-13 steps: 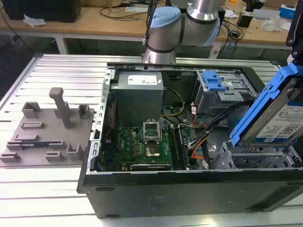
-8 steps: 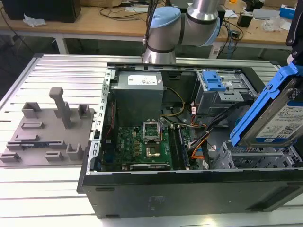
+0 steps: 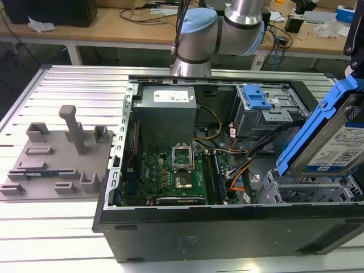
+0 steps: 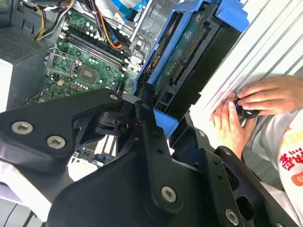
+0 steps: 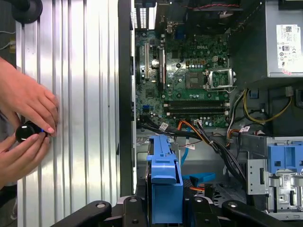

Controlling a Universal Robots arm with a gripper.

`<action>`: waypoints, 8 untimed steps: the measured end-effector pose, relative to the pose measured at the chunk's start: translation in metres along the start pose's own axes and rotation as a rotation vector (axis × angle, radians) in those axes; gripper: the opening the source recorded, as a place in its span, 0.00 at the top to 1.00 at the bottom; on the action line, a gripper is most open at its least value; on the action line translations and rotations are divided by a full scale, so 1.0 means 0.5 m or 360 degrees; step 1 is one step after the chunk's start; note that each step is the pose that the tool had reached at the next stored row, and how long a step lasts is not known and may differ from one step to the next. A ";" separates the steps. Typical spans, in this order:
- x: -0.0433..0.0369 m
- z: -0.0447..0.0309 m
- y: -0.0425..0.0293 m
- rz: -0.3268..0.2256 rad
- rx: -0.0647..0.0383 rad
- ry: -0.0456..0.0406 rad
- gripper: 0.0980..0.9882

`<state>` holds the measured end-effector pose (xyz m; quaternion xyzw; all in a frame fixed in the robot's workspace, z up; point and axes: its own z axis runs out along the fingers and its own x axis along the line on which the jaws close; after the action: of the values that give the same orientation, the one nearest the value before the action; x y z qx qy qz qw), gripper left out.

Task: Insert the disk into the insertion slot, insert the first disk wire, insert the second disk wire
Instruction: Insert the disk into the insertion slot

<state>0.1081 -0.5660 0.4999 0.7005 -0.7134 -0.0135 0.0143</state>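
Currently the jaws are clamped on the blue carrier of the disk [image 3: 335,142], which hangs steeply tilted at the exterior view's right, just above the insertion slot [image 3: 301,190] in the near right corner of the open computer case [image 3: 227,233]. Since the drive is not square to the bay, I judge a carrier rail could catch the perforated cage wall and jam or twist in the grip. The black and orange cables [image 3: 239,173] just left of the cage could also get snagged.
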 end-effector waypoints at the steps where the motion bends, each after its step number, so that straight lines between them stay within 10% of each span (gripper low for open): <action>1: 0.000 0.000 0.000 0.0000 0.0000 -0.0004 0.70; 8: 0.001 0.000 0.000 -0.0003 0.0003 -0.0069 0.70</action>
<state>0.1080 -0.5662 0.4998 0.7008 -0.7128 -0.0279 -0.0018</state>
